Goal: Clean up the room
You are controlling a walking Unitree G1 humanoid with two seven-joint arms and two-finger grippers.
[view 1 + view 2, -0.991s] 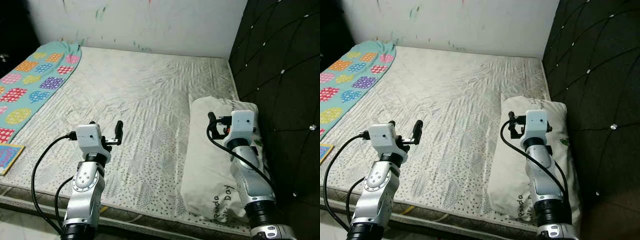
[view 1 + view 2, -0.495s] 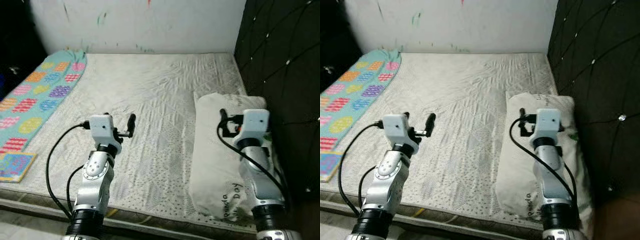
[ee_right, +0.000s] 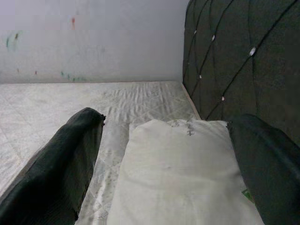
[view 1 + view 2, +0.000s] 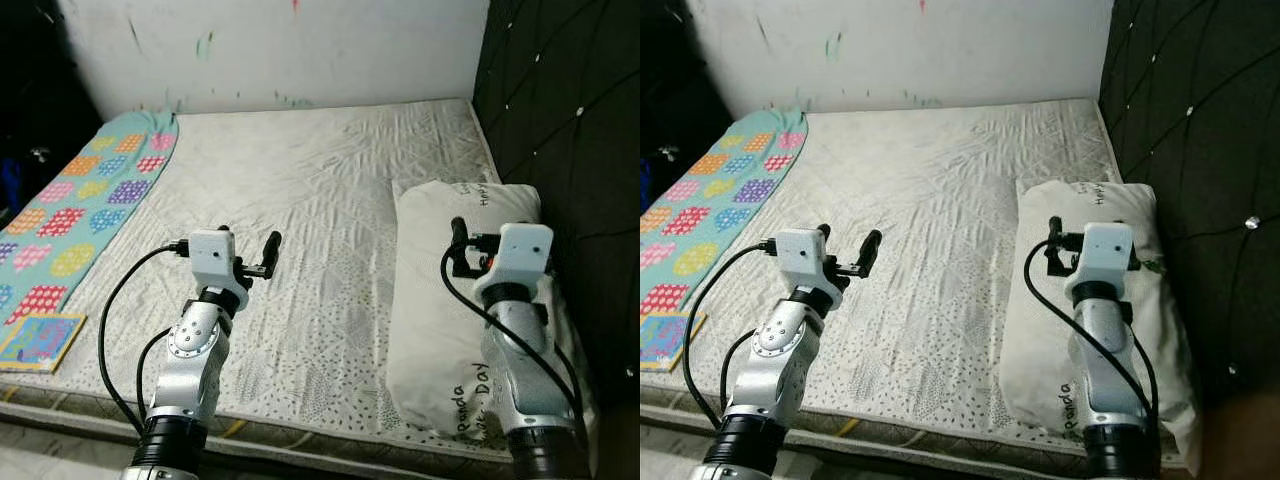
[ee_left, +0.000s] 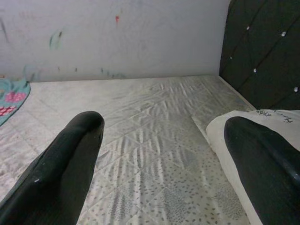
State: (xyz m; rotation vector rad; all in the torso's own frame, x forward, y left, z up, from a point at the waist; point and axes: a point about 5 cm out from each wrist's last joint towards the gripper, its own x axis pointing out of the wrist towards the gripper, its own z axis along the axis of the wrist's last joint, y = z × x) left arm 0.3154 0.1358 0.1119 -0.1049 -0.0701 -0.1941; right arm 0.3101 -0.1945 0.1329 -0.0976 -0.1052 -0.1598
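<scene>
A soft, wrinkled white pillow (image 4: 450, 300) with printed lettering is lying on the quilted, speckled mattress (image 4: 300, 220), against the black tufted headboard (image 4: 560, 130). The right gripper (image 3: 164, 154) is hovering directly above it, fingers spread wide. The left gripper (image 5: 164, 154), also wide apart, is hanging over bare mattress, well apart from the pillow.

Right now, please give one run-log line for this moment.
left end effector: open, above quilted white mattress | right end effector: open, above white printed pillow | nothing held
</scene>
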